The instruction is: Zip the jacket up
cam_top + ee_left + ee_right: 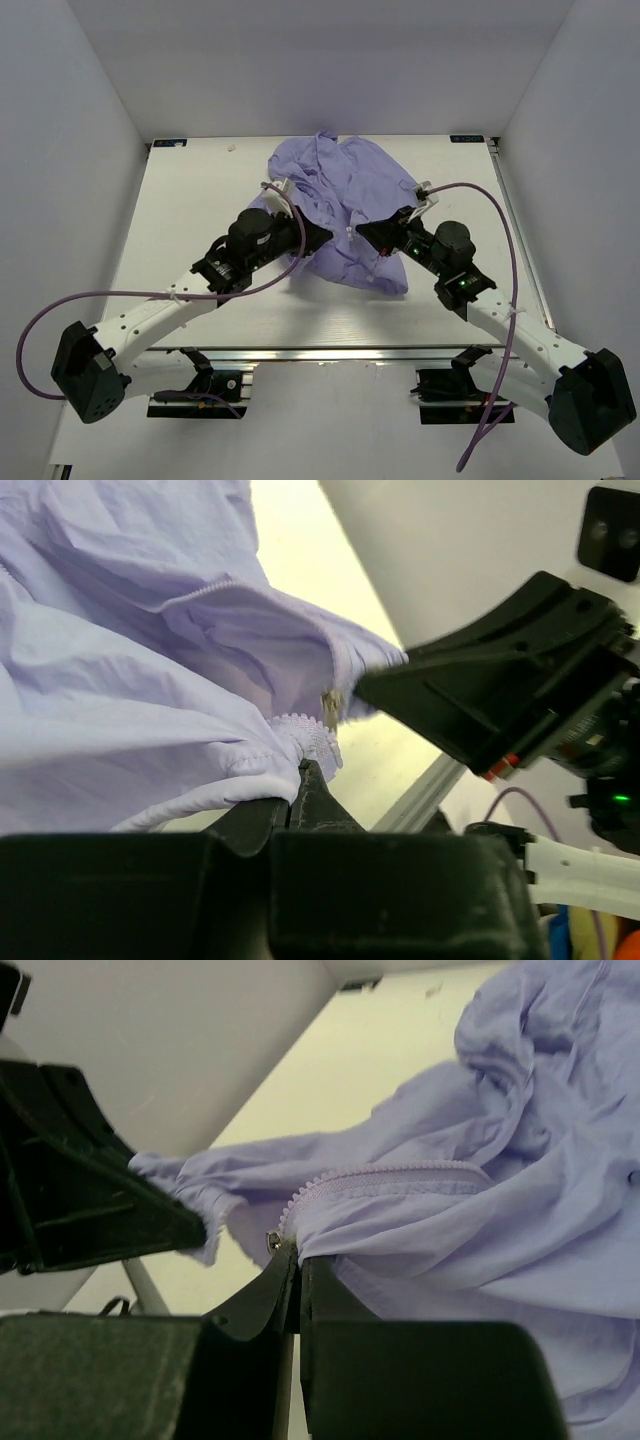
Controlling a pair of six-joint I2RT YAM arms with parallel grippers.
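Jacket [345, 200]: you are clamping its hem [298, 732] in the left gripper [303, 780] and pinching beside the slider [272, 1241] in the right gripper [293, 1265], zipper [400, 1173] running away ahead of it.

A robot lab, a white table [190, 200] boxed in by plain white walls [70, 140], a left robot arm [160, 315] and a right robot arm [530, 340] bolted at the table's near edge
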